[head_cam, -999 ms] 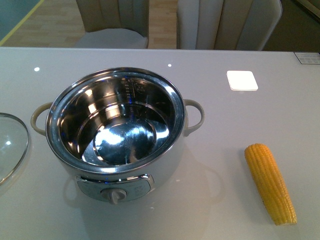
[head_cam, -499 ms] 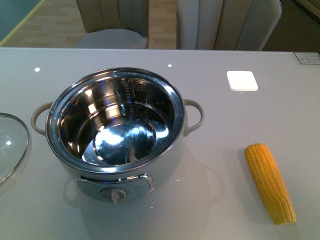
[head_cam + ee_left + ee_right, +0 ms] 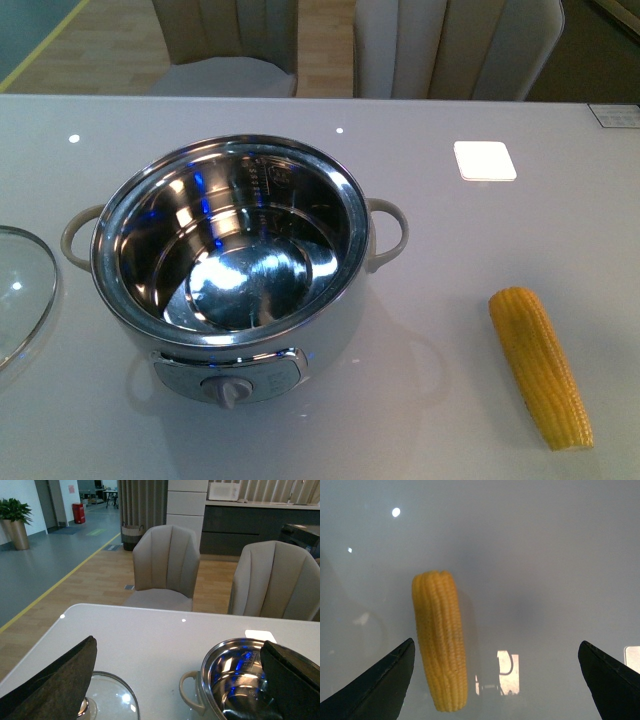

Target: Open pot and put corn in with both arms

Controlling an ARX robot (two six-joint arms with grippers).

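The pot (image 3: 232, 262) stands open on the white table, cream body, shiny steel inside, knob facing me; it is empty. It also shows in the left wrist view (image 3: 235, 680). The corn (image 3: 540, 366) lies bare on the table to the right of the pot, and in the right wrist view (image 3: 441, 638) it lies below the gripper, nearer one fingertip. My left gripper (image 3: 180, 680) is open and empty, above the gap between the glass lid and the pot. My right gripper (image 3: 497, 680) is open and empty above the corn. Neither arm shows in the front view.
The glass lid (image 3: 20, 290) lies flat on the table left of the pot, also in the left wrist view (image 3: 107, 700). A small white square (image 3: 484, 160) lies behind the pot to the right. Two beige chairs (image 3: 165, 565) stand at the table's far edge.
Blue glints on the pot's steel wall have grown stronger. The pot, the corn and the lid have not moved.
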